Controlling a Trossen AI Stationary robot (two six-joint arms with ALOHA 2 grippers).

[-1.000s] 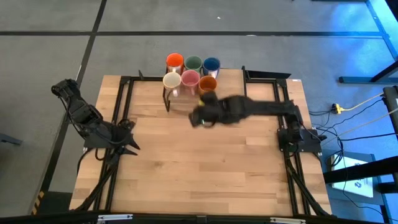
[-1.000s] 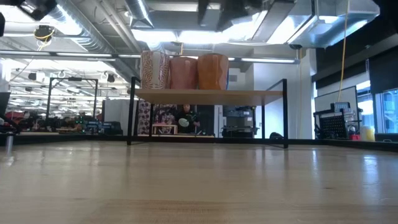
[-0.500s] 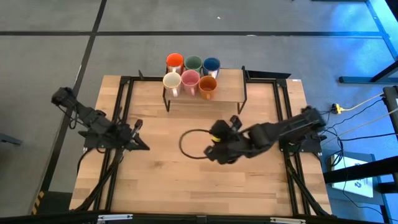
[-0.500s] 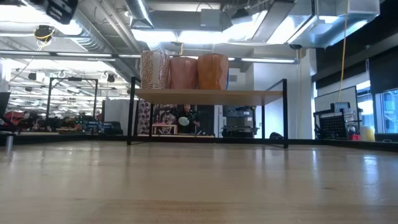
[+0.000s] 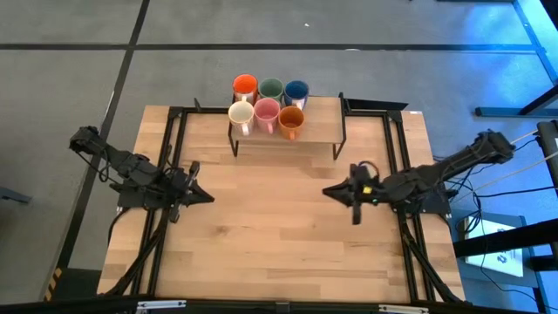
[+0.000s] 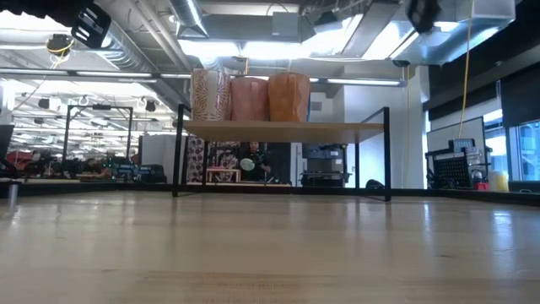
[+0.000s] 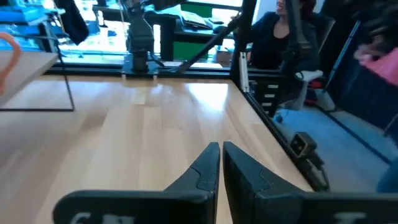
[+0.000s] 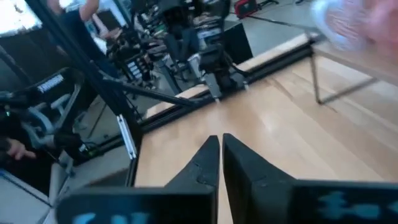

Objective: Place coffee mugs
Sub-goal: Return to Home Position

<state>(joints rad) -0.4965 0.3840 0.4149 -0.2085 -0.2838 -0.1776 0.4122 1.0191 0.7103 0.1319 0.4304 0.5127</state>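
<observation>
Right pincer (image 5: 328, 191): fingers together, empty, near the counter's (image 5: 279, 253) right edge. Left pincer (image 5: 207, 197): fingers together, empty, near the left edge. Six coffee mugs (image 5: 267, 111): two rows on the shelf (image 5: 319, 131), far edge.

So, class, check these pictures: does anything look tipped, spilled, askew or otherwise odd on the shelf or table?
Nothing stands out. All six mugs stand upright in two rows of three on the shelf; the left gripper and right gripper are shut, well clear.
</observation>
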